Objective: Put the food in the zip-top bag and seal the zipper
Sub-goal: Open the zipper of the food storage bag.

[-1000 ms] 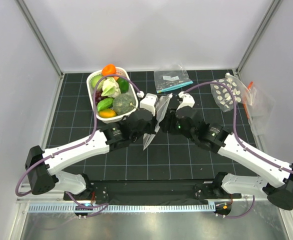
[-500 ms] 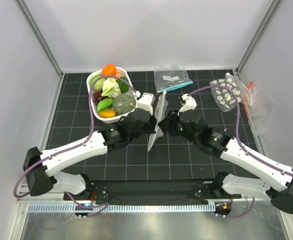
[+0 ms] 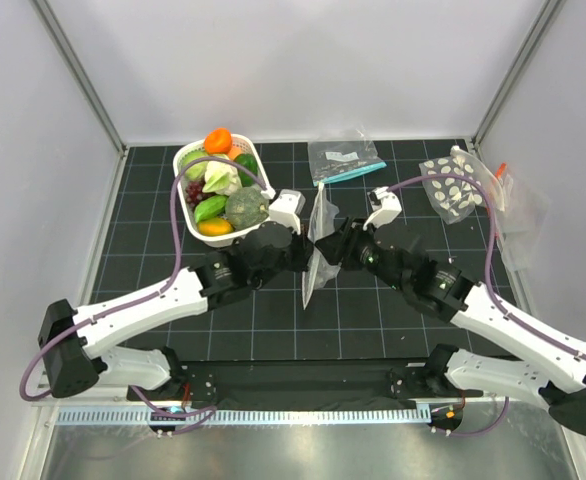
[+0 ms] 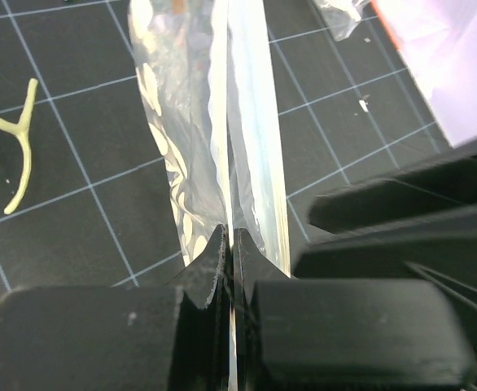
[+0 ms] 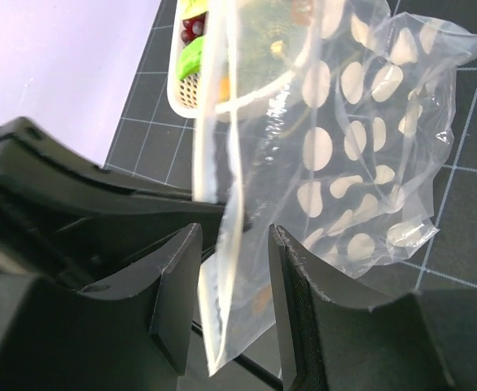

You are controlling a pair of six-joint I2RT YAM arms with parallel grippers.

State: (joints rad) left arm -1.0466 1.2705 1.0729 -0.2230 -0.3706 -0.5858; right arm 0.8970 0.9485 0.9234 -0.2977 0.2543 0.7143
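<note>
Zip-top bag (image 4: 181, 130) hangs pinched by left hand (image 4: 230, 242), right hand (image 5: 232, 238) spread around its edge.

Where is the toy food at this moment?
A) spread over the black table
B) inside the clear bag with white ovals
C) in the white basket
C: the toy food lies heaped in the white basket; the clear bag looks flat.

Bears, as a black gridded worktop (image 3: 143, 240), a white basket (image 3: 181, 158) of toy food (image 3: 218, 190) rear left, a teal-strip clear bag (image 3: 343, 158) rear centre, a dotted bag (image 3: 453, 190) rear right.
</note>
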